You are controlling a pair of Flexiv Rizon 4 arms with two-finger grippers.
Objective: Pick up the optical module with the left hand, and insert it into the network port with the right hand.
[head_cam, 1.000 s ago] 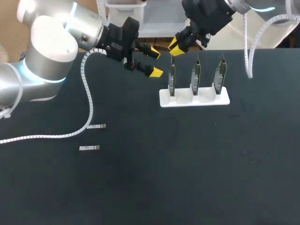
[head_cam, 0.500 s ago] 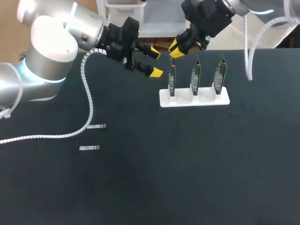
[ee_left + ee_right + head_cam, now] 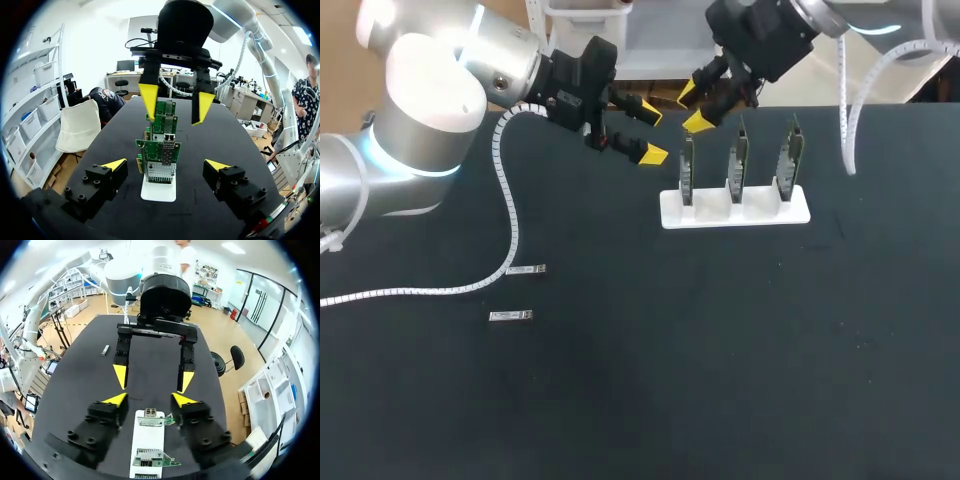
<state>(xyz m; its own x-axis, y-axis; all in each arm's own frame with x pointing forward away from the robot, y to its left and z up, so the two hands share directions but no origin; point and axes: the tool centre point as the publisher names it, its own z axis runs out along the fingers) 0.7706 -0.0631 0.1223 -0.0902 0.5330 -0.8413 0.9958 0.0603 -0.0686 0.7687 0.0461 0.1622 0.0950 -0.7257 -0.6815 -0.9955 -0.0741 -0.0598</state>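
Observation:
Two small silver optical modules [image 3: 526, 269] [image 3: 511, 316] lie flat on the black table at the left. Three green network boards stand upright in a white holder [image 3: 735, 207]. My right gripper [image 3: 693, 107] hovers open just above the leftmost board [image 3: 687, 165], nothing between its fingers. In the right wrist view that board's metal port [image 3: 151, 414] lies below my right gripper [image 3: 147, 399]. My left gripper [image 3: 651, 132] stands open and empty just left of the boards, facing them. The left wrist view shows the boards [image 3: 160, 150] ahead of my left gripper [image 3: 166, 165].
A white ribbed cable [image 3: 505, 215] trails from the left arm across the table's left side, close to the modules. Another white cable [image 3: 847, 110] hangs by the right arm. One module [image 3: 105, 350] shows far beyond the left gripper [image 3: 153, 378] in the right wrist view.
The right gripper's fingers have spread apart above the leftmost board, having been close together before. The left arm and the modules have not moved.

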